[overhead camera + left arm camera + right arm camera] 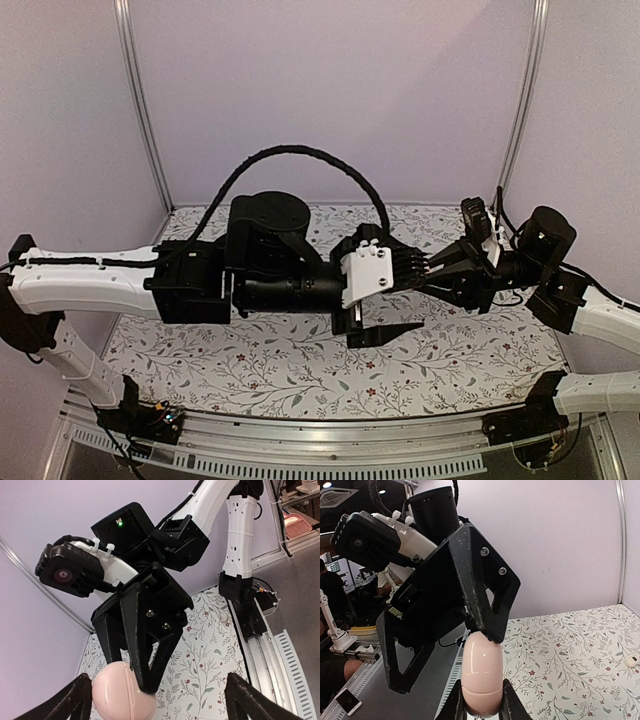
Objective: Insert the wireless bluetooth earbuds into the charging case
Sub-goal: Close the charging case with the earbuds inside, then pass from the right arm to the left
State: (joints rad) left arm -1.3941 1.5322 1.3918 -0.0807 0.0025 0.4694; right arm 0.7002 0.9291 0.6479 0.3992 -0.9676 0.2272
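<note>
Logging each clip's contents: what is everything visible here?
case: one, pale pink, closed, held in mid-air above the cloth
small item: one, cream, on the cloth toward the back left; too small to identify
cloth: one, white floral, covering the table
posts: two, silver, at the back corners
right gripper: one, black, shut on the case
left gripper: one, black, open, one finger at the case's top

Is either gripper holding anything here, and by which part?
The right gripper pinches the closed charging case by one end; the left gripper is open.
</note>
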